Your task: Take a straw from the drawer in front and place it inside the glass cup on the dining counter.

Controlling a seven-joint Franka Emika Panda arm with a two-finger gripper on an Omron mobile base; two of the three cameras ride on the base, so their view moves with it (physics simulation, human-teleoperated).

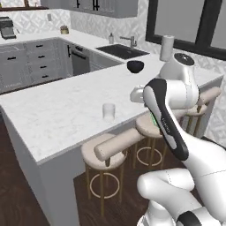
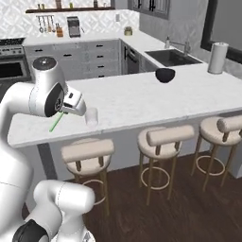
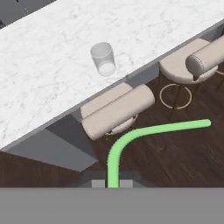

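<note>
From the left base the glass cup [image 1: 108, 111] stands near the marble surface [image 1: 57, 114] edge, from the right base the straw [image 2: 56, 122] hangs beside it, and the hand view shows fingers [image 3: 113, 183] pinching that bent straw [image 3: 144, 133] above the stools [image 3: 117, 111].

Three stools [image 2: 87, 151] at counter edge; dark bowl [image 2: 165, 74], paper towel roll [image 2: 217, 57] beyond.

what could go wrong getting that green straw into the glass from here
1. The straw is bent and gripped at one end by the shut gripper, so its free tip points sideways and could miss the narrow mouth of the glass cup.
2. The cup stands near the edge of the dining counter, above the stools; a bump might tip it off.
</note>
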